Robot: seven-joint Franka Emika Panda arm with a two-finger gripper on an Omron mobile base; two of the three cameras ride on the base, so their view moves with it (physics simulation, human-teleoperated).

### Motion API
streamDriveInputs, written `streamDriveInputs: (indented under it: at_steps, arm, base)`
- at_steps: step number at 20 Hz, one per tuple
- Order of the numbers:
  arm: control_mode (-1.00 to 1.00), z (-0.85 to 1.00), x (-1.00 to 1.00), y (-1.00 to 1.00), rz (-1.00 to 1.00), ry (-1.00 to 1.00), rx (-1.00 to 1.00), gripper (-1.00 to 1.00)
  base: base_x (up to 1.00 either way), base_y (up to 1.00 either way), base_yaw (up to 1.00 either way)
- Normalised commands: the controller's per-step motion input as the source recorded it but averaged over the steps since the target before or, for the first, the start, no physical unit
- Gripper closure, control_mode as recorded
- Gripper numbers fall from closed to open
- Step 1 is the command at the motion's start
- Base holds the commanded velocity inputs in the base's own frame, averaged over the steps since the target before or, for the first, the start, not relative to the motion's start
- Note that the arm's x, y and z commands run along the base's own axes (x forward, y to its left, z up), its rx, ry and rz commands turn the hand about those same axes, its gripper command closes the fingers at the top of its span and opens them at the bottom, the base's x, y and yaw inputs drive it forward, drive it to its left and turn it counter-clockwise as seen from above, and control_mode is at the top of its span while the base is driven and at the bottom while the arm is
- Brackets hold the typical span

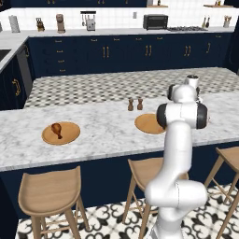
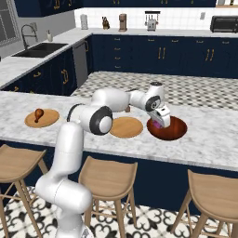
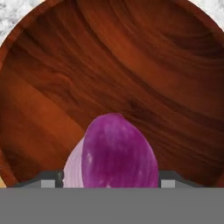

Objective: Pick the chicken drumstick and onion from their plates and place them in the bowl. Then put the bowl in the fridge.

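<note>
My gripper [image 2: 159,122] hangs low over the dark reddish-brown bowl [image 2: 175,132], shut on the purple onion [image 2: 158,124]. In the hand view the onion [image 3: 117,153] sits between the fingertips, with the bowl's [image 3: 131,65] glossy inside right behind it. The chicken drumstick [image 1: 56,129] [image 2: 39,113] lies on the left tan plate [image 1: 71,136] [image 2: 50,121], far from the hand. The other plate [image 1: 144,125] [image 2: 125,128] is bare and lies just left of the bowl. The fridge is out of view.
Two small brown shakers [image 1: 134,104] stand on the marble island behind the bare plate. Wooden stools [image 1: 49,191] [image 2: 109,179] line the island's near side. A sink [image 2: 39,49] is set in the far left counter, and navy cabinets run along the back.
</note>
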Motion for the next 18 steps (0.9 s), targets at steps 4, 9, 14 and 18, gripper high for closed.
streamDriveInputs:
  at_steps: [4,9,14,18]
  arm:
    - [-1.00,-0.41,0.29,-0.13,0.00,0.00,0.00,1.00]
    - [-1.00,-0.32,0.06,0.01,0.00,0.00,0.00,-1.00]
    - [-1.00,0.00,-0.02,0.06,0.00,0.00,0.00,-1.00]
    - [-1.00,0.09,-0.19,0.30,0.00,-0.08,-0.03,-1.00]
  base:
    - [0.00,0.00,0.00]
    - [0.00,0.00,0.00]
    - [0.00,0.00,0.00]
    - [0.00,0.00,0.00]
